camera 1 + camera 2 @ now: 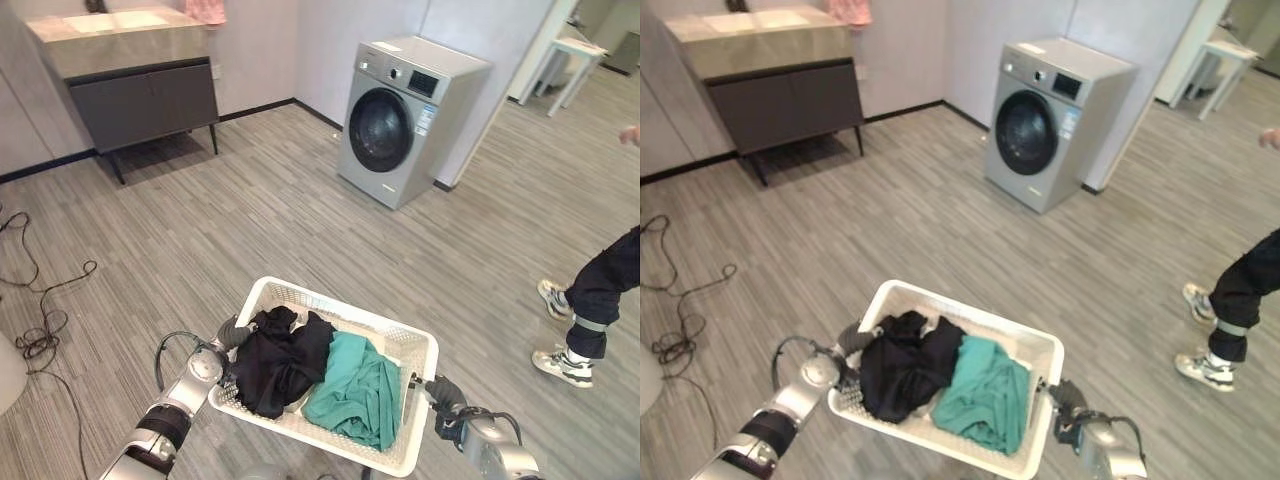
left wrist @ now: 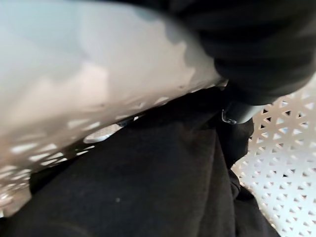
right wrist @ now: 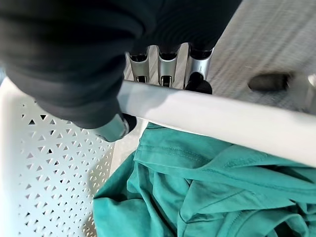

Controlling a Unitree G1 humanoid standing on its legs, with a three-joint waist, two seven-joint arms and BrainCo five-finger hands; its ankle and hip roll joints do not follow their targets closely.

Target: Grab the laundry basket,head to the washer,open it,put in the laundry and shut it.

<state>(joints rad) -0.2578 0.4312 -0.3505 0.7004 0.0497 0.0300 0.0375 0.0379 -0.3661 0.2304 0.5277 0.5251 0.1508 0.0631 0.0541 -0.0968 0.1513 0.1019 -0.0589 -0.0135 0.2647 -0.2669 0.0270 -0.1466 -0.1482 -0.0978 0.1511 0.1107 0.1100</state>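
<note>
— While the laundry basket (image 1: 415, 352) hangs between both hands, above the floor (image 1: 250, 220), is it gripped well?

— The right hand (image 3: 168, 64) curls its fingers over the rim, thumb inside. The left hand (image 1: 232, 333) touches the opposite rim; its fingers I cannot tell.

— Which step?

— Carrying, I think. Black clothes (image 1: 280, 360) and a green garment (image 1: 355, 390) lie inside. Next it must walk to the washer (image 1: 400, 115), well apart, door closed.

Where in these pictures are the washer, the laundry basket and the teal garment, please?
washer (image 1: 381, 128): left eye view, on its round dark door.
laundry basket (image 1: 345, 310): left eye view, on its far white rim.
teal garment (image 3: 207, 197): right wrist view, on its folds.
</note>
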